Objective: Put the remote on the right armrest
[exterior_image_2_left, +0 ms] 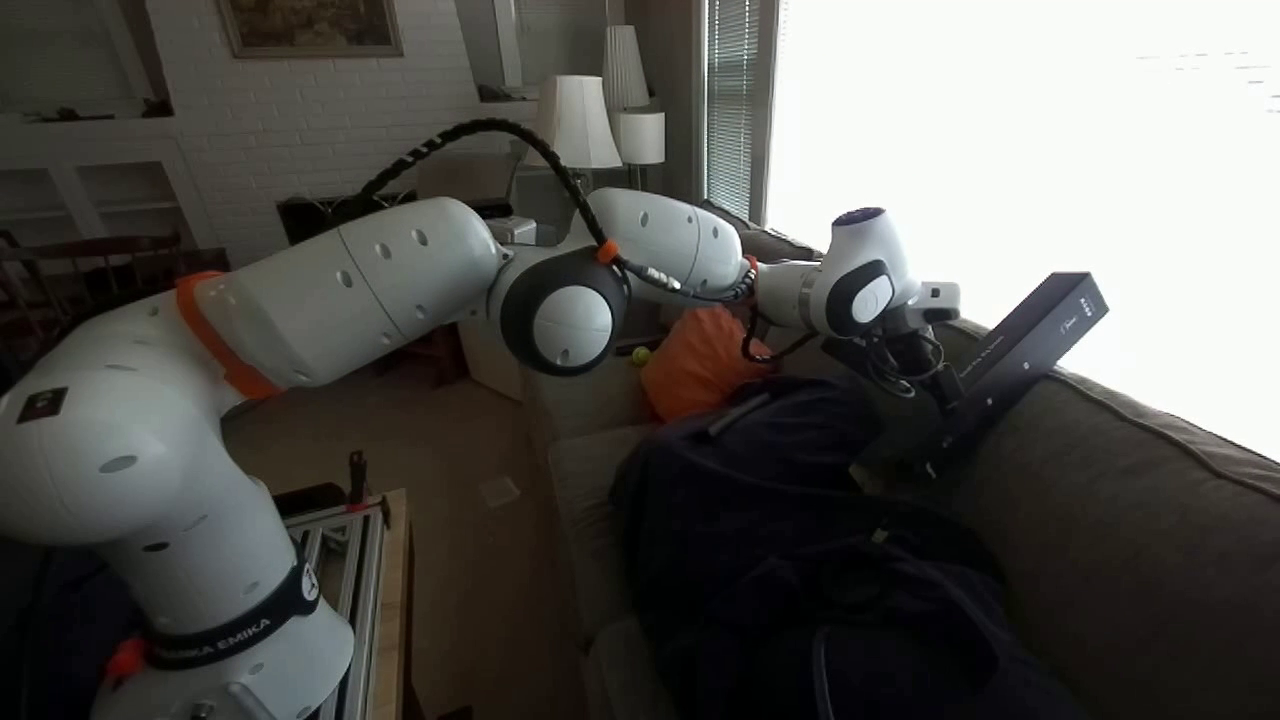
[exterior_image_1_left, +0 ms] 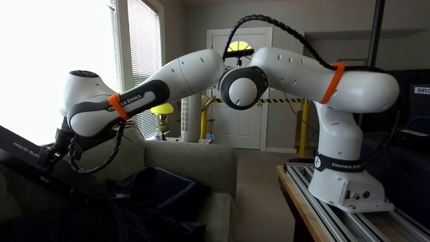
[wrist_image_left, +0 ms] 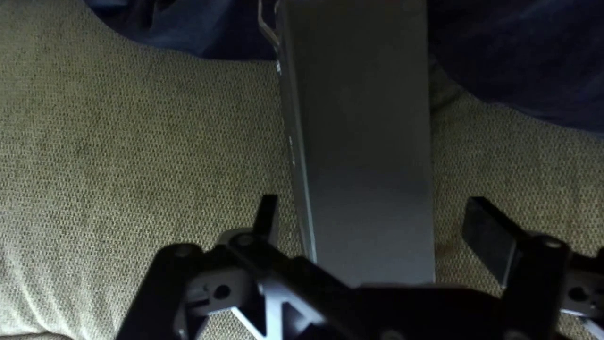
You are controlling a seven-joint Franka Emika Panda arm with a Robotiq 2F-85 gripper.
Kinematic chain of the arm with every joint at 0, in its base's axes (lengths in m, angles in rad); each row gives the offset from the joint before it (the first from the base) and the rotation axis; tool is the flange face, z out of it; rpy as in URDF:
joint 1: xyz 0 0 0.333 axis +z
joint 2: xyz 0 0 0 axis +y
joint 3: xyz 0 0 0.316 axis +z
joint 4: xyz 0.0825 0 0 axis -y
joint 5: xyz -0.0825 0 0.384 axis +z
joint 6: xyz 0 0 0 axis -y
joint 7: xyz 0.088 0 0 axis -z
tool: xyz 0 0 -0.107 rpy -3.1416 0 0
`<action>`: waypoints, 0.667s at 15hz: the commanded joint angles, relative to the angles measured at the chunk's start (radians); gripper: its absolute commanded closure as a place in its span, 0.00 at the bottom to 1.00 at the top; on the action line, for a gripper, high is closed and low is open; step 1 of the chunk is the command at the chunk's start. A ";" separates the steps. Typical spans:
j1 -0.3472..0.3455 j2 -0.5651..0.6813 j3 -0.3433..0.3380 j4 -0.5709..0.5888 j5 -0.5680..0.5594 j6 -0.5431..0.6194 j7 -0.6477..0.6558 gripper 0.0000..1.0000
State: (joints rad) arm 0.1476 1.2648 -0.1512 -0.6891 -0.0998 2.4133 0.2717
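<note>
My gripper stands open in the wrist view, its fingertips to either side of a long black box. A strip of sofa fabric shows between each pad and the box. In both exterior views the gripper is at the tilted box, low over the sofa. The long black box appears to be the remote, and the gripper is at it. The boxy beige-grey right armrest is at the sofa's far end in an exterior view.
The black box leans diagonally toward the backrest. Dark blue-black fabric is heaped over the seat. An orange bag sits at the sofa's end. A cable loop hangs below the wrist.
</note>
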 commanded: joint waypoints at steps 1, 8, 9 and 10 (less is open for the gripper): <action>0.012 0.024 -0.027 0.019 -0.016 0.024 0.038 0.00; 0.056 0.048 -0.070 0.029 -0.028 0.052 0.096 0.00; 0.065 0.058 -0.091 0.035 -0.035 0.071 0.114 0.00; 0.073 0.066 -0.113 0.037 -0.041 0.085 0.135 0.00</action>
State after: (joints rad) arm 0.1972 1.2819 -0.2049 -0.6891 -0.1040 2.4479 0.3334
